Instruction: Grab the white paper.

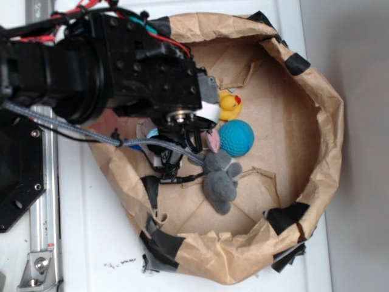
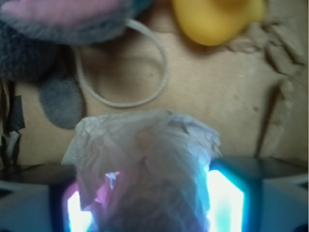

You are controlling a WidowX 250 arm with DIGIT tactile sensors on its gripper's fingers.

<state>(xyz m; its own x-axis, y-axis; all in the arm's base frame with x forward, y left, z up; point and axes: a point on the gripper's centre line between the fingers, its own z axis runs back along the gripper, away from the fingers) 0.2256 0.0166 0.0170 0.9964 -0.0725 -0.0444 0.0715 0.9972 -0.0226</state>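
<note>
The white paper (image 2: 145, 140) is a wrinkly wad that fills the gap between my two pads in the wrist view. My gripper (image 2: 147, 179) is shut on it, with one lit fingertip (image 2: 79, 212) on its left and one on its right. In the exterior view only a small bit of the paper (image 1: 211, 112) shows under the black arm, at my lit fingertips, left of the grey bunny. The rest of the wad is hidden by the arm.
A yellow rubber duck (image 1: 230, 106) (image 2: 212, 19), a blue ball (image 1: 236, 137) and a grey plush bunny (image 1: 220, 176) (image 2: 34, 43) lie close by. A brown paper wall (image 1: 325, 121) patched with black tape (image 1: 285, 217) rings the cardboard floor. A cord loop (image 2: 145, 96) lies ahead.
</note>
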